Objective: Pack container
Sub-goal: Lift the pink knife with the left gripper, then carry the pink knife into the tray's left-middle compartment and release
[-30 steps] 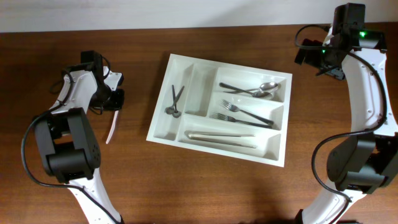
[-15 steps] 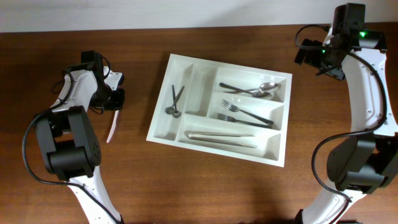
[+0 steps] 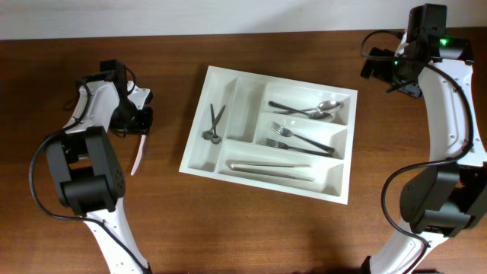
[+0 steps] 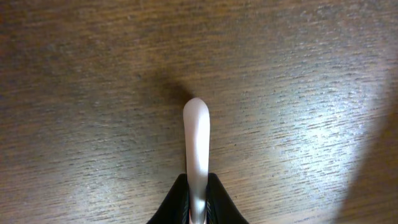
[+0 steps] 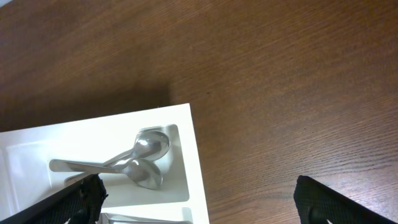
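White rectangular plastic cutlery tray (image 3: 243, 106) sits on brown wooden counter (image 3: 251, 236), well apart from left hand (image 4: 198, 208) clamped on slim white utensil (image 4: 196, 143); right hand (image 5: 199, 202) above tray's corner, fingers spread wide.

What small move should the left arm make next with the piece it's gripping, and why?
Probably lift it straight up a little. The left gripper is shut on a pale slender utensil, whose free end hangs close to the brown wooden table, left of the large white plastic cutlery tray. Clearing the wood first should let it travel right over the tray's rim.
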`<state>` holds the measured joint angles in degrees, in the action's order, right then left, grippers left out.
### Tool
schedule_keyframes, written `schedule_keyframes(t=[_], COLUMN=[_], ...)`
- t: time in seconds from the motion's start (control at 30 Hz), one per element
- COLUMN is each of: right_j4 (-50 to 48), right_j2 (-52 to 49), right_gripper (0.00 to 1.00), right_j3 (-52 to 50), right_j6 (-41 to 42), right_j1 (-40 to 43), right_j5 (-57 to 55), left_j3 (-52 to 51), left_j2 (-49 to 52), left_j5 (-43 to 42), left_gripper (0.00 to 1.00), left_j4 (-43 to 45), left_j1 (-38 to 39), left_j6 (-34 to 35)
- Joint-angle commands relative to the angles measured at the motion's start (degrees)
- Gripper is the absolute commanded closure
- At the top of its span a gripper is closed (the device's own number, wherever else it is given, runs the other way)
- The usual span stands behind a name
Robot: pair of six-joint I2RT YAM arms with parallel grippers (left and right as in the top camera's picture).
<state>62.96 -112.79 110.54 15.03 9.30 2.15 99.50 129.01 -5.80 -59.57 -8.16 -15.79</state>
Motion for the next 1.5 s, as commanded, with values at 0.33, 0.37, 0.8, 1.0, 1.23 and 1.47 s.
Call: schedule_keyframes(t=[0.33, 0.37, 0.8, 1.0, 1.23, 1.47], right_j4=[0.02, 0.02, 0.02, 0.02, 0.02, 0.02], right_j2=[-0.11, -0.09, -0.11, -0.11, -0.11, -0.11], right_gripper=[0.01, 0.01, 0.01, 0.01, 0.01, 0.01], right_j3=[0.9, 0.9, 0.9, 0.9, 0.9, 0.9], right_j6=[0.48, 0.48, 0.48, 0.48, 0.48, 0.5], right_j1=[0.09, 0.09, 0.09, 0.09, 0.09, 0.09], right_j5=[-0.72, -0.72, -0.72, -0.72, -0.72, -0.72], left_j3=[12.44, 13.81, 30.47, 30.45, 29.97, 29.86], left_j2=[2.12, 2.12, 2.12, 2.23, 2.73, 7.21], left_j5=[-2.14, -3.85, -17.07, -16.81, -14.29, -14.32], left_gripper=[0.98, 0.98, 0.98, 0.98, 0.98, 0.98], left_j4=[-4.87, -5.2, -1.29, 4.76, 4.66, 1.36], left_j1=[0.39, 0.57, 13.94, 22.6, 26.29, 28.06], left_j6=[-0.02, 0.0, 18.45, 27.74, 36.15, 35.85])
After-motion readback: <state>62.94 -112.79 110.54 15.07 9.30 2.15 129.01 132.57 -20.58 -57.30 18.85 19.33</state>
